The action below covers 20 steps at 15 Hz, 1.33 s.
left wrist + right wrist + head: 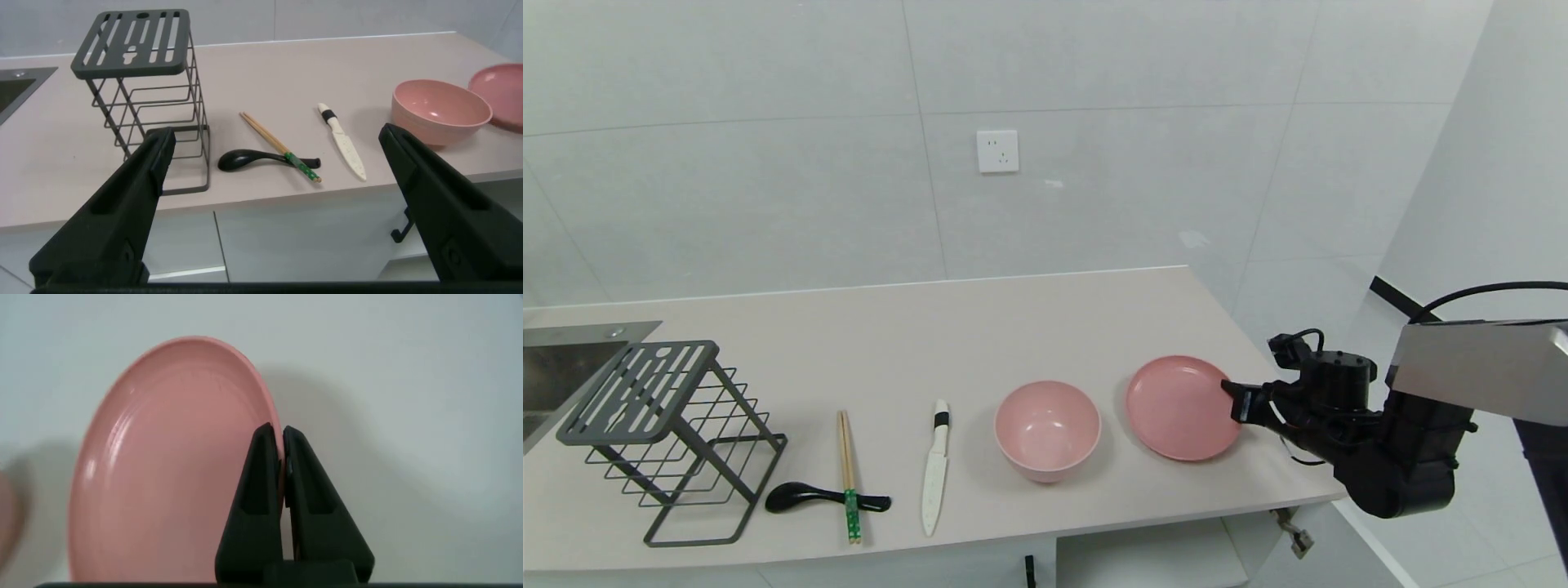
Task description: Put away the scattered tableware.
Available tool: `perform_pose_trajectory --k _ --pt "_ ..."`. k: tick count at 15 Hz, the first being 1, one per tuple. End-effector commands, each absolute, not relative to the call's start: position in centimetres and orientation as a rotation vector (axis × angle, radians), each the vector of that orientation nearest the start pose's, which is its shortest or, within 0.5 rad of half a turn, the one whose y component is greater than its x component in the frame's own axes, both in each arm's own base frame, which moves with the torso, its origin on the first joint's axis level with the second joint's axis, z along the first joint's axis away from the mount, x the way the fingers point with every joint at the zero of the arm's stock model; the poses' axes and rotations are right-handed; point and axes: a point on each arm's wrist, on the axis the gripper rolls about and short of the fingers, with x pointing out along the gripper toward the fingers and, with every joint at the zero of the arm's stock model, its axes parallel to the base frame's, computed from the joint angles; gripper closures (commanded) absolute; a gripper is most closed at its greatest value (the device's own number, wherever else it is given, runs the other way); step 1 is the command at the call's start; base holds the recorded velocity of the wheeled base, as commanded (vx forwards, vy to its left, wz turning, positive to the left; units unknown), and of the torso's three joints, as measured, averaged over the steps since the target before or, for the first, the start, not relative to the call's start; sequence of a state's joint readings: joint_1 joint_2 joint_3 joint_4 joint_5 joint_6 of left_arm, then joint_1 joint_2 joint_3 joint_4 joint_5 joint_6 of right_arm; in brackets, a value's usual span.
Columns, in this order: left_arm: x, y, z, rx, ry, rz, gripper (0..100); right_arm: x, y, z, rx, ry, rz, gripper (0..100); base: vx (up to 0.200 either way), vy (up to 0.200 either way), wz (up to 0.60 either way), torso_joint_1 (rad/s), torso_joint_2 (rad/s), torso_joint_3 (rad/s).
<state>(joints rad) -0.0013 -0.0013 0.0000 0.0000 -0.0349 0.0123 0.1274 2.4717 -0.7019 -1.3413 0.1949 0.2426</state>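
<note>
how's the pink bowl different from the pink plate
The bowl is deep with tall walls; the plate is shallow and wider across. The bowl stands free; the plate's rim is pinched by the right gripper. The plate lies nearer the right end of the counter, with the bowl to its left. Both are round and the same pink.

The right arm point(1388, 465) is chunky and black, with a silver-grey boxy link point(1478, 367) and looping black cables point(1486, 288). The left gripper point(275, 135) and right gripper point(283, 434) have black wedge fingers.
</note>
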Motion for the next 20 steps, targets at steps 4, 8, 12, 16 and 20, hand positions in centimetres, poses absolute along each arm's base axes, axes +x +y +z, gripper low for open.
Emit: perform_pose_trajectory --k 4,8,12,16,20 --pt "-2.3 -0.1 7.5 0.014 0.000 -0.037 0 36.2 5.3 1.1 0.430 0.351 0.263 100 0.000 0.000 0.00 0.000 0.00 0.000" --pt "-2.3 -0.1 7.5 0.031 -0.001 -0.040 0 34.2 5.1 3.9 0.471 0.249 0.285 100 0.000 0.000 0.00 0.000 0.00 0.000" --pt "-2.3 -0.1 7.6 0.025 -0.002 -0.038 0 30.1 4.6 4.3 0.348 0.260 0.293 100 0.000 0.000 0.00 0.000 0.00 0.000" --pt "-2.3 -0.1 7.6 0.011 -0.002 -0.055 0 27.0 4.3 8.4 0.251 0.149 0.317 100 0.000 0.000 0.00 0.000 0.00 0.000" --pt "-2.3 -0.1 8.3 0.011 -0.071 -0.055 0 24.4 3.8 10.7 0.191 0.075 0.317 100 0.000 0.000 0.00 0.000 0.00 0.000"
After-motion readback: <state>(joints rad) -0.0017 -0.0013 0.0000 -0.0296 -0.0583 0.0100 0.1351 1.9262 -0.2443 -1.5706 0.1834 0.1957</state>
